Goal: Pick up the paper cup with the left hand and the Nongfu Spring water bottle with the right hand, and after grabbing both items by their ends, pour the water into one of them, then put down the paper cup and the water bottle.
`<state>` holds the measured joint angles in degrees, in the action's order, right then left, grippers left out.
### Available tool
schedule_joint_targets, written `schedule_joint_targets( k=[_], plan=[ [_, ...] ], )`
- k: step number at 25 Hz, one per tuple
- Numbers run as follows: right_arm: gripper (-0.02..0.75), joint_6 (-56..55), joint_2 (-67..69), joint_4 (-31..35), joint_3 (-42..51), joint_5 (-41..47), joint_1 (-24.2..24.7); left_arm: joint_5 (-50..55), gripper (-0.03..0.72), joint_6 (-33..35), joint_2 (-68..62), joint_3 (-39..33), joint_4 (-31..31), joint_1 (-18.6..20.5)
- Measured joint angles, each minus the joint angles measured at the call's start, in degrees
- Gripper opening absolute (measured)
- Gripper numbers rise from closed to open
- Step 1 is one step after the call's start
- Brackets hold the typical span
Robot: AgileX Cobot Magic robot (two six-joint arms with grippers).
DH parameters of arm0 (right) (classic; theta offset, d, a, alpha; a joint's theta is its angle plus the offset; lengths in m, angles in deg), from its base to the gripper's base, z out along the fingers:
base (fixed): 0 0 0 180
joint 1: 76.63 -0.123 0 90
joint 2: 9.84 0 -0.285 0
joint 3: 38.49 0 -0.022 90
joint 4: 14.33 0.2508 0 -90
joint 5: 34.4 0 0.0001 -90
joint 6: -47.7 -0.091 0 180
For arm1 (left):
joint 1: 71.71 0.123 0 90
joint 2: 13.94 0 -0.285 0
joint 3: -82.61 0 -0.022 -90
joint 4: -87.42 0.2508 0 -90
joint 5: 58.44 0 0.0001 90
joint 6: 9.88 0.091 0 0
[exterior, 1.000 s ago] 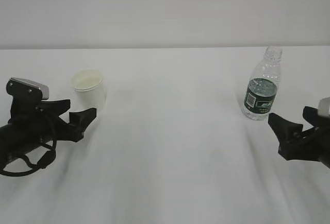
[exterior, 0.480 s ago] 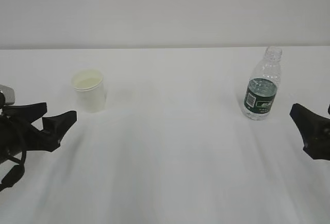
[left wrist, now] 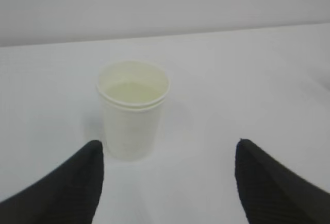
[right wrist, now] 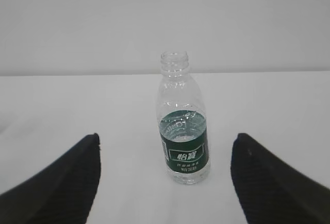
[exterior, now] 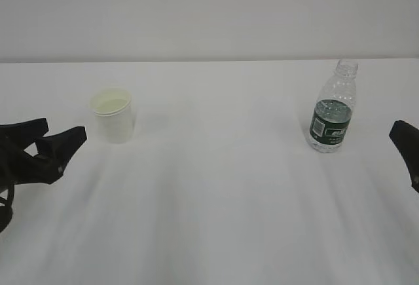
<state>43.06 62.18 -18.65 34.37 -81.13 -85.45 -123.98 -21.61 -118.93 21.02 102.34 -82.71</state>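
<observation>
White cloth-covered table (exterior: pixel 222 200): bears both items. Clear ribbed plastic bottle (exterior: pixel 334 108): upright, ahead of retreated right gripper (right wrist: pixel 165 183), jaws spread, empty. Small white paper cup (left wrist: pixel 133 109): upright, ahead of withdrawn left gripper (left wrist: pixel 167 183), likewise released. Task apparently finished.

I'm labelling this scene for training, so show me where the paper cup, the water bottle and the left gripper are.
paper cup (left wrist: pixel 131 126), left wrist view, on its outer side wall.
water bottle (right wrist: pixel 184 154), right wrist view, on its green label.
left gripper (exterior: pixel 51 142), exterior view, midway between its fingertips.
</observation>
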Motion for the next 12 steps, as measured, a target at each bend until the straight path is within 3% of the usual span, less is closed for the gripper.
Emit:
schedule_joint_targets(
  k=[6, 12],
  plan=[
    [0.590, -0.1, -8.2, 0.0, -3.0, 13.7, 0.0, 0.0, 0.564, -2.0, 5.9, -0.1, 0.0, 0.0],
    [0.589, -0.1, -12.9, 0.0, -11.9, 29.4, 0.0, 3.5, 0.557, -4.8, 15.5, -0.1, -1.3, 0.0]
  ],
)
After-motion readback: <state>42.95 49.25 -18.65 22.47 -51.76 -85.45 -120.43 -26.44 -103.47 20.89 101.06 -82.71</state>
